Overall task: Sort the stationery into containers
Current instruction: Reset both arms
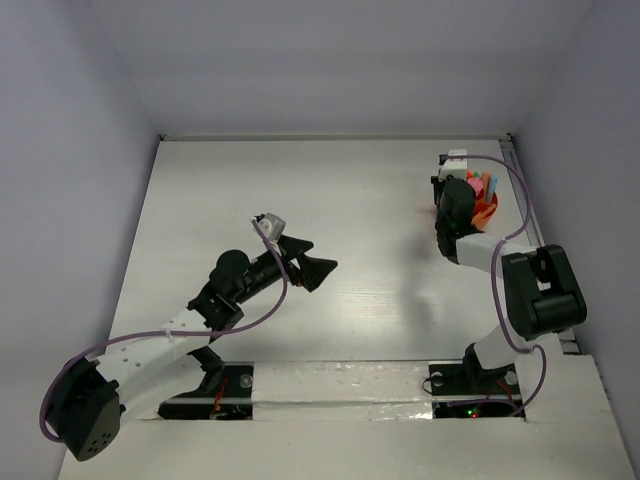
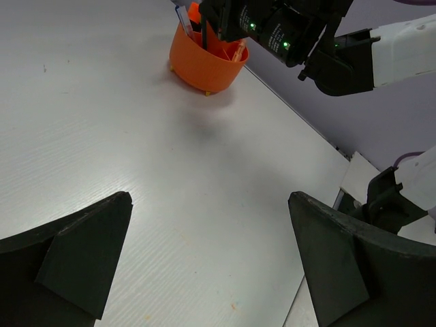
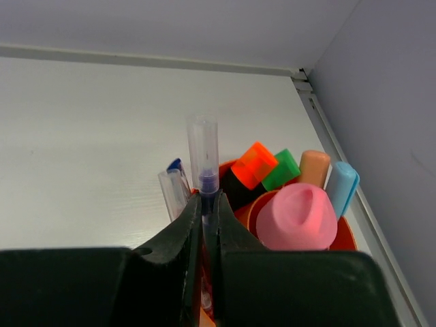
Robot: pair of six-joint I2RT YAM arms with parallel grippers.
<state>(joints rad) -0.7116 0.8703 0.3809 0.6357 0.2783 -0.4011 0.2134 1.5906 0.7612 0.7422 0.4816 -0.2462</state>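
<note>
One clear, blue-tipped pen (image 3: 203, 146) stands upright, pinched in your right gripper (image 3: 206, 208) at the orange holder (image 2: 204, 68), far right on the table (image 1: 360, 200), where capped highlighters (image 3: 253, 163) stand; your left gripper (image 1: 312, 262) hangs above mid-table, well apart, its fingers (image 2: 75, 252) spread wide.

White tabletop (image 1: 350, 200), faint ribbed grain, few tiny specks, soft sheen mid-surface. Back wall (image 1: 330, 60) plain pale lavender-grey. Left wall (image 1: 60, 180) and right wall (image 1: 590, 120) same colour, boxing tabletop in on three sides. Narrow pale strip (image 3: 319, 119) along right edge where tabletop meets wall. Light even, diffuse; shadows soft, faint.
</note>
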